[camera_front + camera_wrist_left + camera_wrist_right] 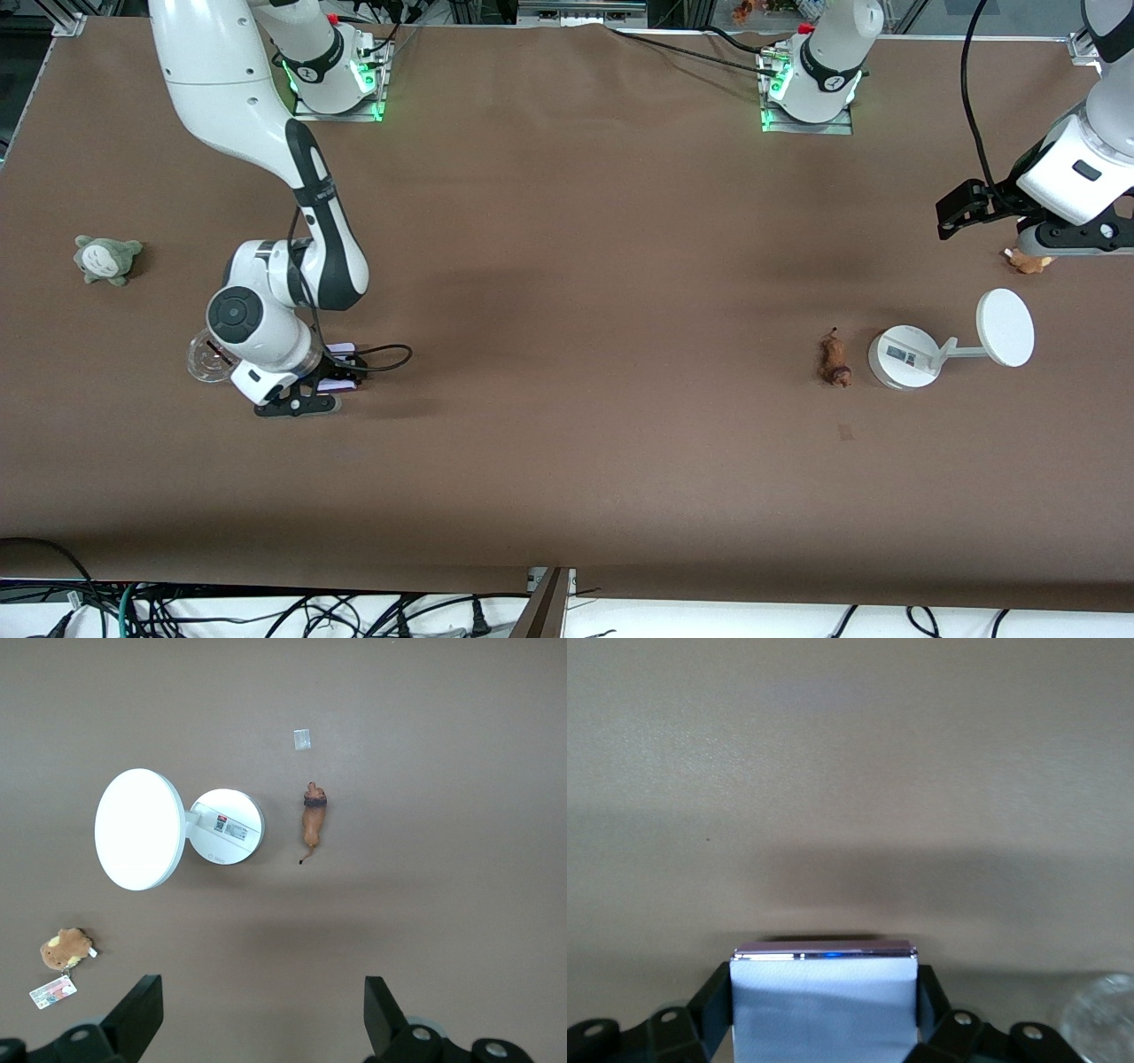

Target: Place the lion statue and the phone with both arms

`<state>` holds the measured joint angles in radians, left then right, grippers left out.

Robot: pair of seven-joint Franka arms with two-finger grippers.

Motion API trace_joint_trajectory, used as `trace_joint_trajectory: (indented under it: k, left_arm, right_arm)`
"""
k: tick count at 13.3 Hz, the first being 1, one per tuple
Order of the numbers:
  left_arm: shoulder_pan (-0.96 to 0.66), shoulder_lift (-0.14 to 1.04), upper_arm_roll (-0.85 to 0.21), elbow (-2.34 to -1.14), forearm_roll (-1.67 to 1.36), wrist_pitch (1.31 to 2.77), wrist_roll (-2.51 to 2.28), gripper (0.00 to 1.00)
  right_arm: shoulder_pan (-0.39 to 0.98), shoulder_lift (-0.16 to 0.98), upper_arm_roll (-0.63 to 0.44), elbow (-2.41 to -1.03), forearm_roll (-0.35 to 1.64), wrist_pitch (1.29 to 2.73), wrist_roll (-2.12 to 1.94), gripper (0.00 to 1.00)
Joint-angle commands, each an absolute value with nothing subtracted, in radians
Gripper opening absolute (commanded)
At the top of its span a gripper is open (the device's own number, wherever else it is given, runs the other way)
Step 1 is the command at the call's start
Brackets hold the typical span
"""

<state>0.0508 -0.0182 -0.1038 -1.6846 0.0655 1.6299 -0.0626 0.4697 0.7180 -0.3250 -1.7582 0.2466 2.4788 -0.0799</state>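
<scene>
Brown table (pixel 567 461). Low at its right-arm end, the right gripper (pixel 332 381) clamps the mostly hidden phone (pixel 822 1005). The lion statue (pixel 834 356) lies beside the white stand (pixel 904 356), long axis near-to-far, dark end nearer. The left gripper (pixel 257 1014) hangs jaws apart.

Brown table (pixel 567 266) with lion statue (pixel 834 356)

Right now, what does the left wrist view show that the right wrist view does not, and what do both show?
Only the left wrist view shows the small orange-brown lion statue, the white round-based stand with a disc, a small brown plush toy and the open left gripper. Only the right wrist view shows the flat pale lavender phone between the right gripper fingers and a clear round object. Both show the brown table.
</scene>
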Motion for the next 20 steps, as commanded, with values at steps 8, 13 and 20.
trace_joint_trajectory:
  k: [8,13,20]
  left_arm:
    - [0.049,-0.012,-0.097,-1.638,0.044,1.601,-0.038,1.00]
    - [0.046,-0.011,-0.098,-1.637,0.048,1.603,-0.038,1.00]
    - [0.037,0.017,-0.100,-1.602,0.054,1.606,-0.038,1.00]
  right_arm:
    - [0.469,0.645,-0.330,-1.740,0.275,2.366,-0.101,1.00]
    - [0.471,0.364,-0.365,-1.740,0.258,1.940,-0.094,1.00]
    - [0.471,0.094,-0.408,-1.633,0.161,1.489,0.023,1.00]
